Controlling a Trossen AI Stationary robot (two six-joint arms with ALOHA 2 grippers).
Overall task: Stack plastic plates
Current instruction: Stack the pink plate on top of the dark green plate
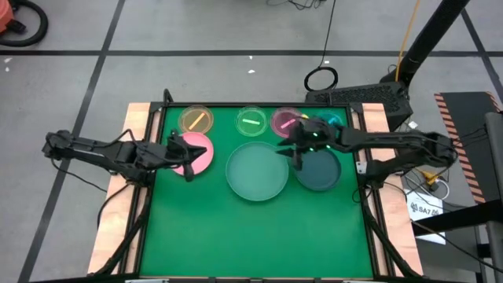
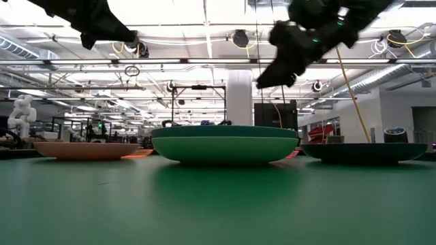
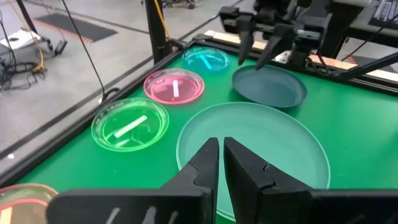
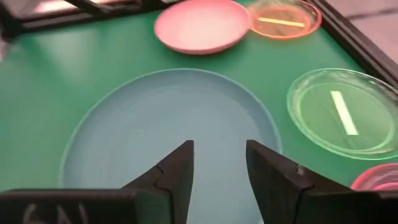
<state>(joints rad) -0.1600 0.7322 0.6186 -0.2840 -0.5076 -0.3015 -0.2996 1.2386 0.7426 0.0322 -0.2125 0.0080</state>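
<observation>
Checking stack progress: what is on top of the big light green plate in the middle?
A teal plate lies on the light green plate, covering its face. The right hand hangs open above its rim, holding nothing. No clear plate sits nested inside.

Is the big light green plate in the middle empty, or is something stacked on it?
Not empty. The light green plate lies flat on the mat with a teal plate nested inside it; the right gripper hovers open above its edge.

No text, labels or numbers legible
</observation>
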